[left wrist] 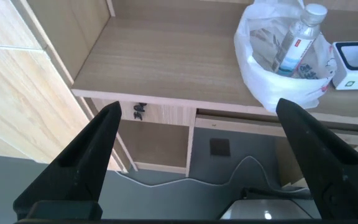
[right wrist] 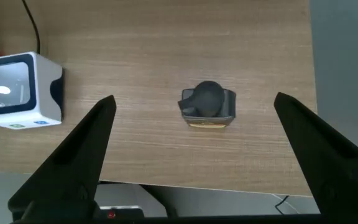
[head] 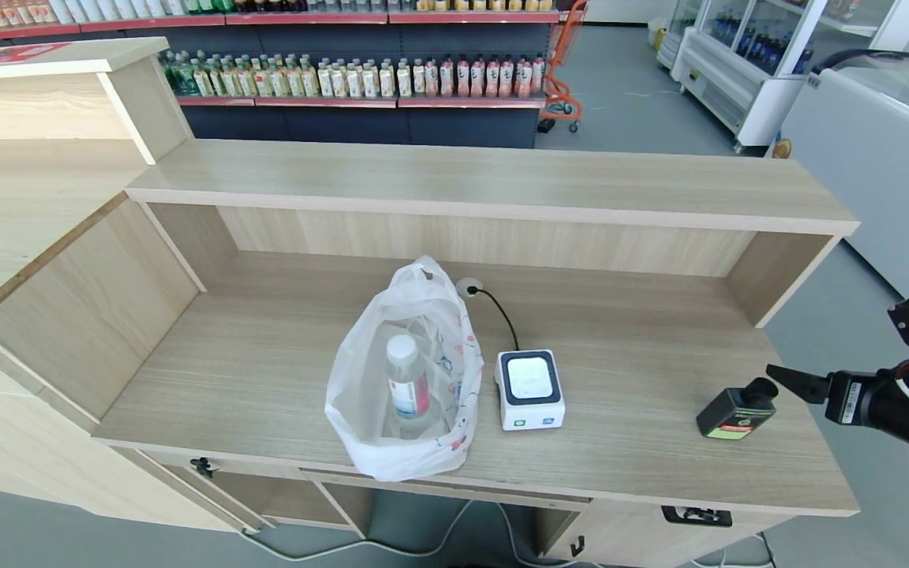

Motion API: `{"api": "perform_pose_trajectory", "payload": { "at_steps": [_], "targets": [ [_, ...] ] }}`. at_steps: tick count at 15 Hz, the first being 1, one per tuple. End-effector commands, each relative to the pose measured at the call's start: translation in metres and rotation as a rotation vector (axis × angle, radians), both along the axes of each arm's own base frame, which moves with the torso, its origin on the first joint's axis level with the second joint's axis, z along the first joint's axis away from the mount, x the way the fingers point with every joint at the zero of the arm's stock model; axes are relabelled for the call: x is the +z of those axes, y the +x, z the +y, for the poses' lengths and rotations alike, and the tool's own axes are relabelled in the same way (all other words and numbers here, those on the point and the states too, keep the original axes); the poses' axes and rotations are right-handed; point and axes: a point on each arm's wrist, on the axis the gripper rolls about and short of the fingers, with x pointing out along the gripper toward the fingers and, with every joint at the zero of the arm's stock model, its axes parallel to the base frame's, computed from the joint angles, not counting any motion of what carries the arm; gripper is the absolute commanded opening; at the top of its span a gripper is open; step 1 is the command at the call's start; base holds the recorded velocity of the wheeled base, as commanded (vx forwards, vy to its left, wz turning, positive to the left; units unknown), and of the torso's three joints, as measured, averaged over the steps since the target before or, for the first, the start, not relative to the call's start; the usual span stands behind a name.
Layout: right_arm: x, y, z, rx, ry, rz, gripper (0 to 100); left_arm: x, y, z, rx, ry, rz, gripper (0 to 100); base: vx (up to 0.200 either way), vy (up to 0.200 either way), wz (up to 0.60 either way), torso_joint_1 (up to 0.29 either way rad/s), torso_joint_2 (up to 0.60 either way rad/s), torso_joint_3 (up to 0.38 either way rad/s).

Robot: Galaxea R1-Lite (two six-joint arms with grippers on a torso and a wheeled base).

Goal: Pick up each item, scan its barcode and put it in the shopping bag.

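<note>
A white plastic shopping bag stands open at the middle of the wooden counter, with a clear bottle upright inside it. Just right of the bag sits the white barcode scanner. A small dark container with a black cap lies near the counter's right front corner. My right gripper hovers open just right of it; in the right wrist view the container lies between the spread fingers. My left gripper is open and holds nothing, in front of the counter, with the bag beyond it.
A black cable runs from the scanner to a hole at the back of the counter. A raised shelf and side walls enclose the work surface. Store shelving and freezers stand behind.
</note>
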Motion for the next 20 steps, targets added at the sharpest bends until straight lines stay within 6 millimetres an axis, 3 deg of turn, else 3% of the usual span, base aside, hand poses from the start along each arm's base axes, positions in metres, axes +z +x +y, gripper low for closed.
{"api": "perform_pose_trajectory", "payload": {
  "at_steps": [1,12,16,20],
  "targets": [
    [-0.005,-0.006,0.000,-0.002,0.005,0.022,100,0.000,0.000,0.000,0.000,-0.001,0.000,100,0.000,-0.200,0.00,0.002,0.01,0.002],
    [-0.011,-0.024,0.006,0.031,-0.086,0.052,100,0.000,0.000,0.000,0.000,-0.001,0.000,100,0.000,-0.200,0.00,0.003,0.00,0.004],
    [-0.028,-0.041,0.010,0.106,-0.223,0.122,100,0.000,0.000,0.000,0.000,0.000,0.000,100,0.000,0.000,0.00,0.000,0.00,0.000],
    [-0.029,-0.019,0.028,0.251,-0.285,0.189,100,0.000,0.000,0.000,0.000,0.000,0.000,100,0.000,0.000,0.00,0.000,0.00,0.000]
  ]
}}
